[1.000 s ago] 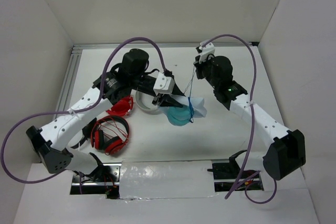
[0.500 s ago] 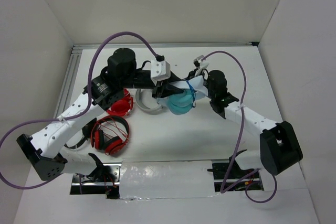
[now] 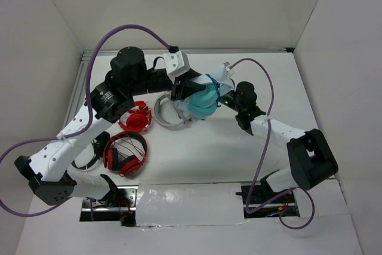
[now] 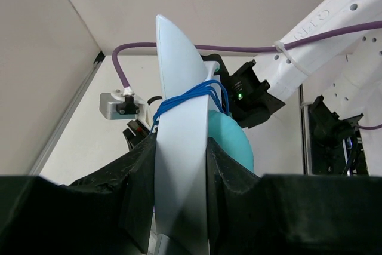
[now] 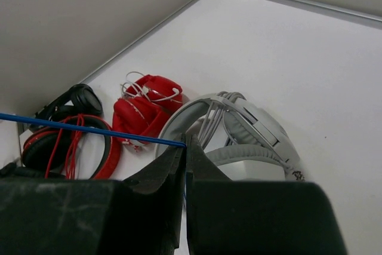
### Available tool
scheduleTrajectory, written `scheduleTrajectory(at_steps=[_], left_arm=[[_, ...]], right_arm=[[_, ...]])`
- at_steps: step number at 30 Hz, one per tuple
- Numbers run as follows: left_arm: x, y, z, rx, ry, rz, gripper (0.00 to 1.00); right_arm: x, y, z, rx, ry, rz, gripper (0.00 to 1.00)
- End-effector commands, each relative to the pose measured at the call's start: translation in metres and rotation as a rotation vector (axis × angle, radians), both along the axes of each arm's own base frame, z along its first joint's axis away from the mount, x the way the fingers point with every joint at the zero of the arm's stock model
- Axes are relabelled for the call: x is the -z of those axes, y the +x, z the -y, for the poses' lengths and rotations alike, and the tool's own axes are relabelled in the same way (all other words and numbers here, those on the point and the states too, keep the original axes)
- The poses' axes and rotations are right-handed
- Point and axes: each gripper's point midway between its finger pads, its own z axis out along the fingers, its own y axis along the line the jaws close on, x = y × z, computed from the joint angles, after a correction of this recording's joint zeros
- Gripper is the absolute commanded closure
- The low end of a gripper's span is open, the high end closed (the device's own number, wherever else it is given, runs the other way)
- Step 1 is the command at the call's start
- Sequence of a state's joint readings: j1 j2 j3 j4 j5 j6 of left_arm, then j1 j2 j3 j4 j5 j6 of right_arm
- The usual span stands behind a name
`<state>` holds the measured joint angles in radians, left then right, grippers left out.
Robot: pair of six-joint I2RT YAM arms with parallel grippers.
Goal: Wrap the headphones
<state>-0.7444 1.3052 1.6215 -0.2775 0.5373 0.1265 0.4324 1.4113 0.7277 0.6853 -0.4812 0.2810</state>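
Note:
The teal headphones (image 3: 203, 103) hang in the air above the table's back middle. My left gripper (image 3: 186, 91) is shut on their pale blue headband (image 4: 179, 165), which stands upright between the jaws in the left wrist view, with a teal earcup (image 4: 234, 145) behind. The thin blue cable (image 4: 185, 97) is looped a few times around the headband. My right gripper (image 3: 227, 101) is just right of the headphones and is shut on the blue cable (image 5: 89, 129), which runs taut to the left from its fingertips (image 5: 192, 147).
On the table below lie grey-white headphones (image 3: 169, 115), also in the right wrist view (image 5: 250, 129). Left of them are two red headphones (image 3: 136, 119) (image 3: 124, 153) and a black pair (image 3: 92, 150) by the left wall.
The left gripper has moved toward the back of the table with the headphones. The right gripper has swung in close to the headband, carrying the cable around it.

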Motion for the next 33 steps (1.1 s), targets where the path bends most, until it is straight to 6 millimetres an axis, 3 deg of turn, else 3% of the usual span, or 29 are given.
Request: scheduleTrajectory(at_steps=[1,7,14,17,21,25,27,28,30,31,32,33], left_arm=[[-0.156,-0.061,-0.036,0.075,-0.359,0.371,1.0],[-0.181,-0.067,-0.047,0.052,-0.406,0.401,1.0],[-0.164,-0.063,-0.04,0.067,-0.38,0.362,1.0],[-0.163,-0.063,-0.039,0.072,-0.38,0.358,1.0],[-0.17,-0.063,-0.041,0.063,-0.392,0.373,1.0],[-0.174,-0.057,-0.043,0.023,-0.407,0.386,1.0],[-0.175,-0.049,-0.044,-0.016,-0.418,0.381,1.0],[-0.177,-0.034,-0.045,-0.084,-0.433,0.378,1.0],[-0.181,-0.014,-0.048,-0.176,-0.442,0.387,1.0],[-0.177,0.007,-0.047,-0.249,-0.427,0.389,1.0],[-0.174,0.019,-0.047,-0.284,-0.422,0.384,1.0],[-0.172,0.031,-0.048,-0.32,-0.415,0.383,1.0]], right_arm=[[0.068,0.002,0.005,0.051,-0.095,-0.185,0.94],[0.076,0.005,-0.003,0.065,-0.114,-0.205,0.89],[0.064,0.002,0.0,0.08,-0.096,-0.185,0.84],[0.062,0.002,-0.003,0.077,-0.107,-0.179,0.87],[0.063,-0.001,-0.001,0.079,-0.101,-0.173,0.99],[0.069,-0.01,0.005,0.085,-0.107,-0.176,1.0],[0.069,-0.02,0.009,0.083,-0.108,-0.179,1.0],[0.064,-0.027,0.013,0.097,-0.112,-0.184,1.0],[0.08,-0.043,0.018,0.156,-0.17,-0.206,1.0],[0.089,-0.059,0.026,0.216,-0.203,-0.222,1.0],[0.081,-0.068,0.021,0.193,-0.191,-0.215,1.0],[0.092,-0.074,0.032,0.253,-0.209,-0.236,1.0]])
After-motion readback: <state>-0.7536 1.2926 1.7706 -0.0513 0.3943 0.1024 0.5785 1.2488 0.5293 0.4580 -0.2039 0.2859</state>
